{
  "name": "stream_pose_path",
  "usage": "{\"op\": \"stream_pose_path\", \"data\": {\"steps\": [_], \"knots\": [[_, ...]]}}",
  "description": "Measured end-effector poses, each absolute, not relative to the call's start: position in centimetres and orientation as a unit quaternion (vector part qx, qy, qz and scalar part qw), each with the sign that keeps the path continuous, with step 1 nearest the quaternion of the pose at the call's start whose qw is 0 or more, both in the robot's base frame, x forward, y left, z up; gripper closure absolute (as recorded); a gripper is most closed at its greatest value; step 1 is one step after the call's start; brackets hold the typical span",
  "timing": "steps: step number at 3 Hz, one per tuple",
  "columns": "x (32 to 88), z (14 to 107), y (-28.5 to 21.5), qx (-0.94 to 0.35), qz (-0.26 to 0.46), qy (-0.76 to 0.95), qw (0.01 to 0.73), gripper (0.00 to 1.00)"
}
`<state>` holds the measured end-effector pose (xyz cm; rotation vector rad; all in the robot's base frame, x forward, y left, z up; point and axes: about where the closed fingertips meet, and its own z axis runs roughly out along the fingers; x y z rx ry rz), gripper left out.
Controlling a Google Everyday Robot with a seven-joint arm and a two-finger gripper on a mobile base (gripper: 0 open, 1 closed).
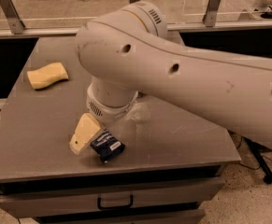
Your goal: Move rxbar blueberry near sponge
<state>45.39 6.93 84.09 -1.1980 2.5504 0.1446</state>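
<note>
A: What do we see first?

B: The white arm (196,78). It sweeps in from the right of the view and covers part of the grey table (182,134). Its round wrist housing (110,104) hangs directly above the gripper (83,135).

A: And where do we place the gripper itself?

B: Low over the table's front part, close to the front edge. It shows as a cream-coloured wedge slanting down and to the left of the view.

A: Can we say whether it is spread or pinching?

B: No, we cannot tell. The wrist and the angle hide too much of it.

A: What about the sponge (47,75)?

B: We see it well apart from the gripper, farther back on the table and off to the gripper's left in the view. It lies flat, pale yellow with wavy sides.

A: And the rxbar blueberry (108,144)?

B: It is right against the gripper, on its right side in the view. We see it as a dark-blue wrapper with white lettering. It looks tilted, but we cannot tell whether it rests on the table or is lifted.

A: Anything below the gripper?

B: A drawer handle (114,203) on the table's front.
</note>
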Motion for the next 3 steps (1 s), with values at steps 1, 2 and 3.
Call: {"op": "stream_pose_path", "data": {"steps": [1,2,3], "knots": [[44.93,83.31,7.92,-0.426,0.053,0.888,0.164,0.18],[44.52,83.11,8.26,-0.434,0.051,0.883,0.170,0.41],[44.30,82.97,8.08,-0.456,0.063,0.872,0.165,0.64]]}}
